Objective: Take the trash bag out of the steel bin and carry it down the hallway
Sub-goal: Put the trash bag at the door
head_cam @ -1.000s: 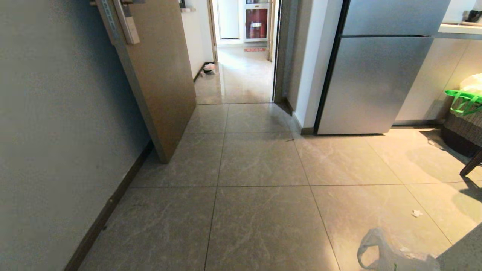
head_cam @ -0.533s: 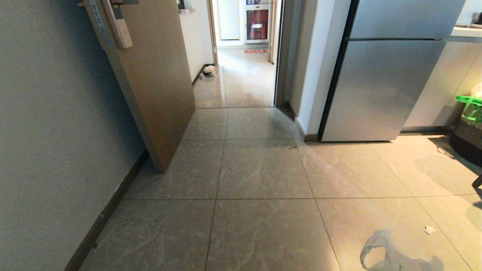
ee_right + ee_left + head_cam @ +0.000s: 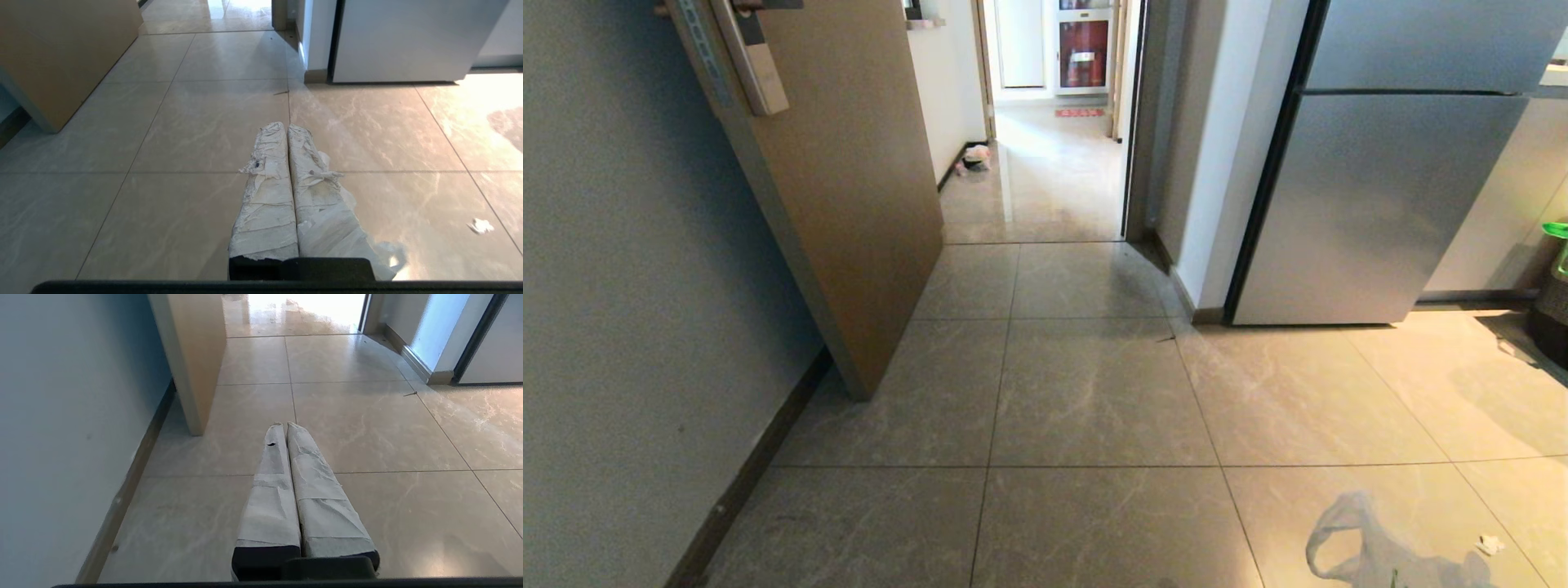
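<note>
— Item one, my hands?

— Left gripper [image 3: 287, 425]: fingers pressed together, empty, above the floor tiles [image 3: 1094, 392]. Right gripper [image 3: 286, 126]: likewise clenched; a bit of white plastic shows just beside its fingers, but I cannot tell if it is pinched.

— Item two, the trash bag [image 3: 1372, 555]?

— At lower right before me, loop handle visible. The hallway [image 3: 1045, 180] lies ahead, past the wooden door [image 3: 849, 204] and the fridge [image 3: 1380, 196].

The trash bag [image 3: 1372, 555] is cut off by the head view's bottom edge.
</note>
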{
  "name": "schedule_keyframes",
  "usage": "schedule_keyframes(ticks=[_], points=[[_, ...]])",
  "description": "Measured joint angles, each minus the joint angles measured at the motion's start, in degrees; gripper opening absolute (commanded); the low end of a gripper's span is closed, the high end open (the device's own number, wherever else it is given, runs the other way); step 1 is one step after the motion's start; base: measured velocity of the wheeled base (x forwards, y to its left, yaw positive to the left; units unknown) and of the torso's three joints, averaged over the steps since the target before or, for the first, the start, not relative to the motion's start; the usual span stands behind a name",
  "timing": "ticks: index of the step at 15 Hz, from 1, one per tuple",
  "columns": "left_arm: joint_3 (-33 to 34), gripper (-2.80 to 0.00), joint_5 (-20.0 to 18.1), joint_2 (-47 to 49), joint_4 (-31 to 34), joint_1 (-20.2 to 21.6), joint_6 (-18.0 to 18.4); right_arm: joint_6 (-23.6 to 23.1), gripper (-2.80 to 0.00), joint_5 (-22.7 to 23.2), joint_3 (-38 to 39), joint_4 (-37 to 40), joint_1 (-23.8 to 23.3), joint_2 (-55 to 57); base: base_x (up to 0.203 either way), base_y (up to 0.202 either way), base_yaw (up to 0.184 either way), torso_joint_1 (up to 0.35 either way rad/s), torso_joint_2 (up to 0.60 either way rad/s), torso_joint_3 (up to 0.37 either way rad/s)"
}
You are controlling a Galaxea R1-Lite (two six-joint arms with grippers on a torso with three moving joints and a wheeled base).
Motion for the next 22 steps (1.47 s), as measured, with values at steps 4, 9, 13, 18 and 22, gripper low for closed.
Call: schedule_keyframes(ticks=[4, 9, 13, 18, 22], points=[[0.0, -2.80, 0.0, 0.0, 0.0, 0.0, 0.0, 0.0, -2.80, 0.0, 0.0, 0.0, 0.0, 0.0, 0.192, 0.000, 0.001, 0.002, 0.00, 0.001], [0.0, -2.80, 0.0, 0.0, 0.0, 0.0, -0.1, 0.0, -2.80, 0.0, 0.0, 0.0, 0.0, 0.0, 0.191, 0.000, 0.002, 0.002, 0.00, 0.000], [0.0, -2.80, 0.0, 0.0, 0.0, 0.0, 0.0, 0.0, -2.80, 0.0, 0.0, 0.0, -0.1, 0.0, 0.192, 0.000, 0.000, 0.002, 0.00, 0.003], [0.0, -2.80, 0.0, 0.0, 0.0, 0.0, 0.0, 0.0, -2.80, 0.0, 0.0, 0.0, 0.0, 0.0, 0.193, 0.000, 0.001, 0.002, 0.00, 0.006], [0.0, -2.80, 0.0, 0.0, 0.0, 0.0, 0.0, 0.0, -2.80, 0.0, 0.0, 0.0, -0.1, 0.0, 0.191, 0.000, 0.001, 0.002, 0.00, 0.005]])
